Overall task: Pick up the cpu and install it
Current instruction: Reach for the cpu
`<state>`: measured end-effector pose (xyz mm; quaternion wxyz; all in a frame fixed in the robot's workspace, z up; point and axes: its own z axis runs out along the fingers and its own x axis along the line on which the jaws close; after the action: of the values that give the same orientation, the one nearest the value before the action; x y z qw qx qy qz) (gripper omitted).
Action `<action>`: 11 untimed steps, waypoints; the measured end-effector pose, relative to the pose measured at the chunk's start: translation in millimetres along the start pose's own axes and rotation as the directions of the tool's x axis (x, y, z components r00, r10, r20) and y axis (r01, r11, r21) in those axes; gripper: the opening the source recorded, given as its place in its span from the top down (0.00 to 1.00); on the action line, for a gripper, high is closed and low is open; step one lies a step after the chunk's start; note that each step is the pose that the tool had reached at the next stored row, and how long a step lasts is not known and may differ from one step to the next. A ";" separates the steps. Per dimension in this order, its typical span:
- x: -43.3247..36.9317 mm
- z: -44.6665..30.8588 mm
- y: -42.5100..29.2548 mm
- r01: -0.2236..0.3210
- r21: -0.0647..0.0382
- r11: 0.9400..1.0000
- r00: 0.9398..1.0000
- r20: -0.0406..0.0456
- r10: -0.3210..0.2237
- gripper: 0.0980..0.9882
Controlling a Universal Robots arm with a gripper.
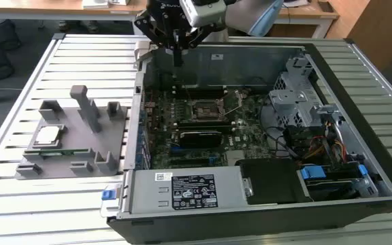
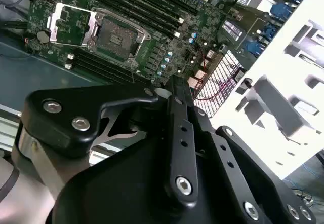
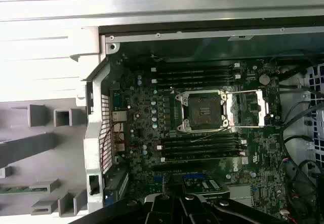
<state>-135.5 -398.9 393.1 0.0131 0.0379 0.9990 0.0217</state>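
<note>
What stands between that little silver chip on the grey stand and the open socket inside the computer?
The stand's upright posts and the case's side wall rise between the cpu and the board. The socket lies open and bare.

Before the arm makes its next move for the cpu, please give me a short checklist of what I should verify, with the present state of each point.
1. The small flat silvery square cpu lies on the grey plastic fixture, outside the open computer case: ok.
2. The square black-framed metal socket on the green motherboard is empty: ok.
3. The metal cover plate is swung open beside the socket: ok.
4. The black gripper is at the cpu: not ok; it hangs over the case's far wall in the exterior view.
5. The cpu's corner mark matches the socket: cannot tell.
</note>
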 end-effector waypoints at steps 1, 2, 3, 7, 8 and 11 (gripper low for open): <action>1.1 0.0 -0.1 0.000 0.000 1.000 1.000 0.000 0.000 0.99; 2.2 -0.1 -0.2 0.000 0.000 1.000 1.000 0.000 0.000 0.99; 3.4 -0.1 -0.3 0.000 0.000 1.000 1.000 0.000 0.000 0.99; 8.3 -0.2 -0.6 0.000 0.000 1.000 1.000 0.000 0.000 0.99; 9.6 -0.2 -0.7 0.000 0.000 1.000 1.000 0.000 0.000 0.99; 13.3 -0.2 -1.0 0.000 0.000 1.000 1.000 0.000 0.000 0.99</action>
<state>-148.8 -398.9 393.0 0.0131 0.0379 0.9990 0.0217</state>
